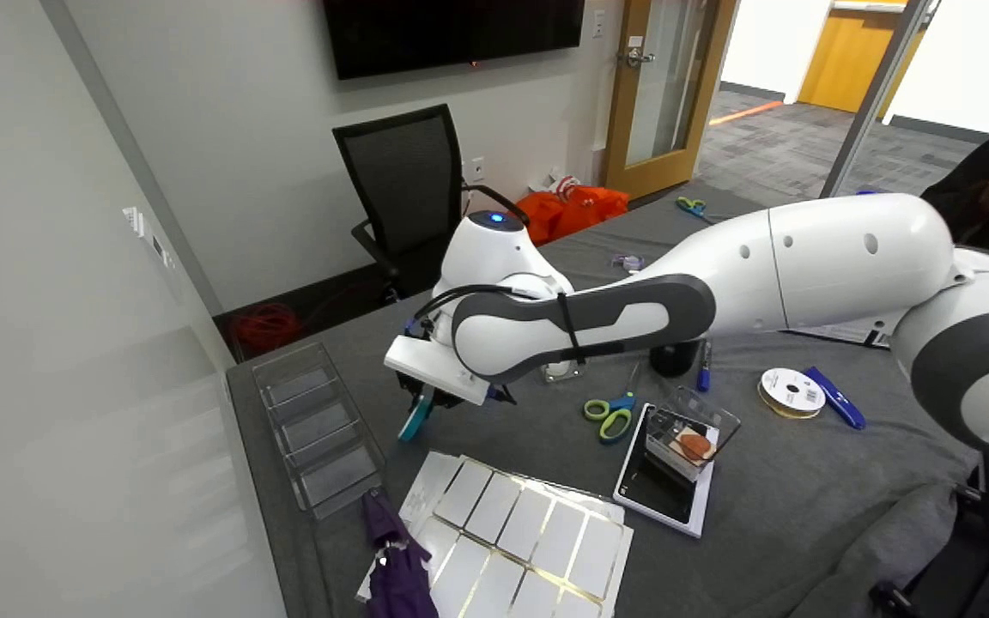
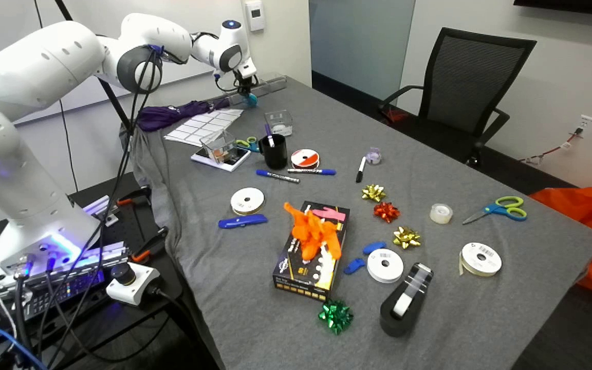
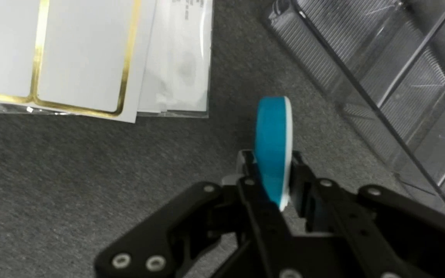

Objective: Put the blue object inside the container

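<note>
Over the grey cloth (image 3: pixel 91 185), between the gold-lined white sheets (image 3: pixel 87 50) and the clear divided tray (image 3: pixel 408 148), my gripper (image 3: pixel 270 170) has the blue disc (image 3: pixel 270 127) pinched. My fingers (image 3: pixel 303 185) press it from both sides, and it stands on edge, its whitish rim on the side nearer the tray (whether its lower edge touches the cloth, I cannot tell). The disc is outside the tray, near its long wall.

The black mug (image 2: pixel 276 156) stands upright, well apart from my grip, with a purple-and-white marker (image 2: pixel 269 134) propped inside it. Just beside it, in an exterior view, lies a red-and-white ribbon spool (image 2: pixel 304 158), and near it on the opposite side are green-and-blue scissors (image 2: pixel 248 144). In an exterior view my white arm (image 1: pixel 683 300) hides part of the mug. A folded purple umbrella (image 1: pixel 396 549) lies near the tray and the sheets.
</note>
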